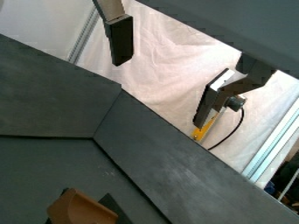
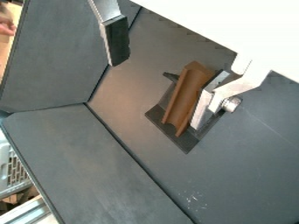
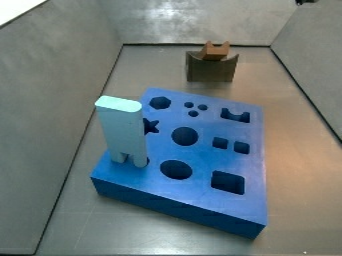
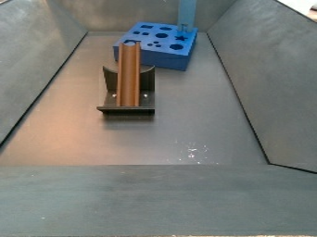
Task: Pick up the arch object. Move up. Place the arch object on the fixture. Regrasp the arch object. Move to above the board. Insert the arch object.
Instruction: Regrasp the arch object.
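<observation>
The arch object (image 4: 129, 76) rests in the fixture (image 4: 126, 105), leaning up against its upright, free of the gripper (image 2: 163, 66). In a wrist view the gripper hangs above it, jaws wide and holding nothing, one dark pad (image 2: 117, 44) well clear of the block. The board (image 3: 201, 150) lies well apart, the pale blue pillar (image 3: 120, 130) standing at its edge. Open floor (image 4: 173, 139) surrounds the fixture.

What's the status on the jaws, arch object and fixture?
Gripper open, empty, above the fixture. Arch object rests on the fixture, unheld. Board apart, pale blue pillar standing on it; nothing obstructing.
</observation>
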Robot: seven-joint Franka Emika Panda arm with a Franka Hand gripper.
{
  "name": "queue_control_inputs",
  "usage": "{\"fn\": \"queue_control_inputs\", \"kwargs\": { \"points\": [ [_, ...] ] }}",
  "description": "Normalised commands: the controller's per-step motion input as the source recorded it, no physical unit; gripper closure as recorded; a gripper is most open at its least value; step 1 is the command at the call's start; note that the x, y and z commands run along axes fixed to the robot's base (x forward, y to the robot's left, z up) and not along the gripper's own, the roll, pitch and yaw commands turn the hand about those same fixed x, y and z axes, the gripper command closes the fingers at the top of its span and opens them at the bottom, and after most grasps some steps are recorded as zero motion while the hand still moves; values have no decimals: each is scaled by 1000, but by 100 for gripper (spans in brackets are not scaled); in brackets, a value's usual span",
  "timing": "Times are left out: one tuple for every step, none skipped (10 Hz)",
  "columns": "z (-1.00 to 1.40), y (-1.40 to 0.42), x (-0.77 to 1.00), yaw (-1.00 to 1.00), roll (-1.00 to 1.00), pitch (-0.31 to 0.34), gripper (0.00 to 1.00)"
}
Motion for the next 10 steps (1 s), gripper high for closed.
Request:
{"fn": "queue_control_inputs", "kwargs": {
  "points": [
    [-19,-58,262,132,182,16,0],
    [-22,-55,258,111,176,23,0],
    [-25,-54,254,102,171,29,0],
    [-28,-54,247,95,161,39,0],
    [-30,-54,242,94,155,45,0],
    [-31,-55,236,95,147,53,0],
    [-30,-55,233,97,143,57,0],
    [-27,-53,228,101,137,63,0],
    [-25,-52,225,103,135,66,0],
    [-24,-51,223,104,134,68,0]
  ]
}}
